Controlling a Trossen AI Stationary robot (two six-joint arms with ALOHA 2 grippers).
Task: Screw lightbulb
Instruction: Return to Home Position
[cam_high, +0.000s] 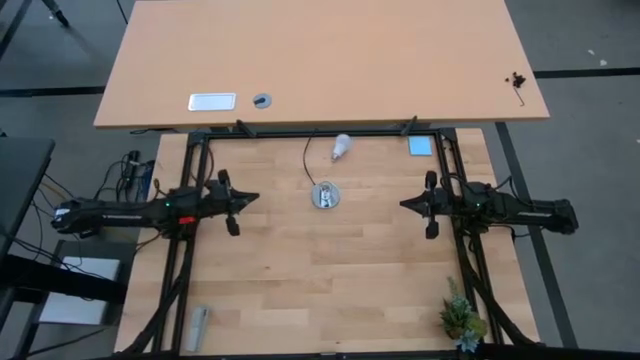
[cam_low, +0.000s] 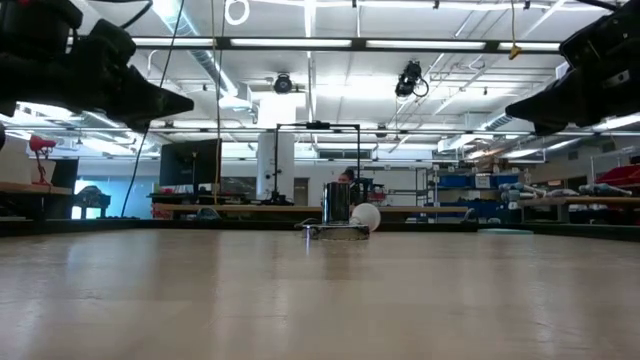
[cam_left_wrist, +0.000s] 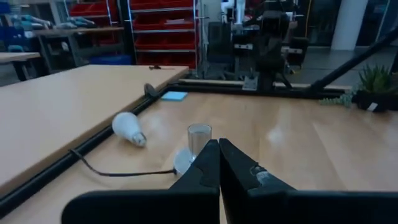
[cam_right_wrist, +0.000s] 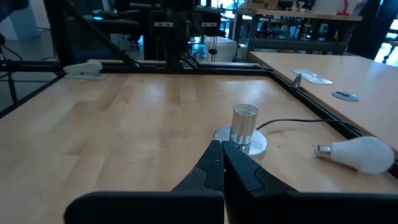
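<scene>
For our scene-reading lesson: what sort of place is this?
Probably a robotics lab or workshop: the left gripper and right gripper hang over a wooden table, with shelves of red bins and long ceiling strip lights behind.

Smooth pale wood planks with a soft sheen form the table (cam_high: 300, 280), the grain running in strips. The lightbulb (cam_right_wrist: 364, 154) has a matt, frosted white shell and a ribbed silver-grey metal base. The socket (cam_right_wrist: 244, 127) is bright polished metal, glossy on cylinder and round foot, trailing a thin matt black cord (cam_left_wrist: 124, 173). The left gripper (cam_left_wrist: 219, 144) and right gripper (cam_right_wrist: 221, 144) look dark, matt and plastic. The far desk (cam_high: 330, 60) is even, smooth wood-tone.
</scene>
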